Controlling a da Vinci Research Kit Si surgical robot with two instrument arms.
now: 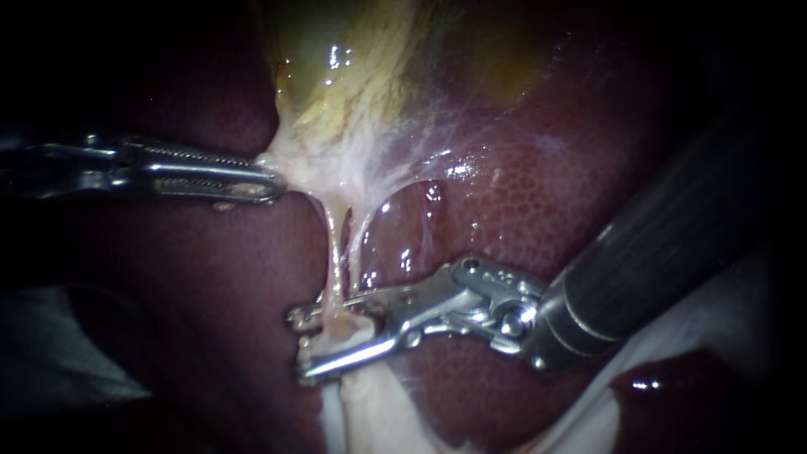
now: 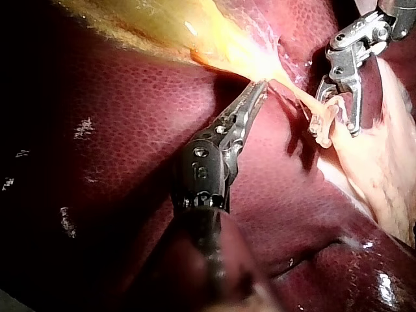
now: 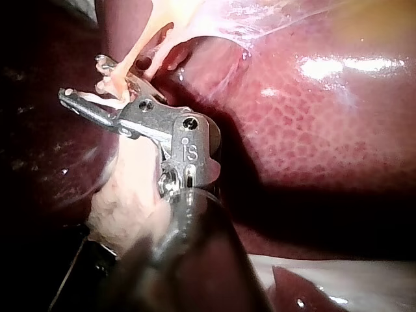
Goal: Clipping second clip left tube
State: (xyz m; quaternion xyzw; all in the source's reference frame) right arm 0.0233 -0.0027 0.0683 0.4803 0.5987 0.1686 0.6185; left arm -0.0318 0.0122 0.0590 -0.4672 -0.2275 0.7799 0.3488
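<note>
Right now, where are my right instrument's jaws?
Low and centre in the endoscope view: the right instrument has its jaws open astride the left tube, over the liver, below where the left instrument grips pale tissue.

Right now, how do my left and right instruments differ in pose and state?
The left instrument is shut on pale tissue just under the gallbladder. The right instrument stands open, straddling the left tube.
The left instrument lies nearly level in the endoscope view, while the right one slants in from the upper right.
The left tip is slim and toothed, and the right tip is broader.
Both are metal-tipped and work over the liver.
</note>
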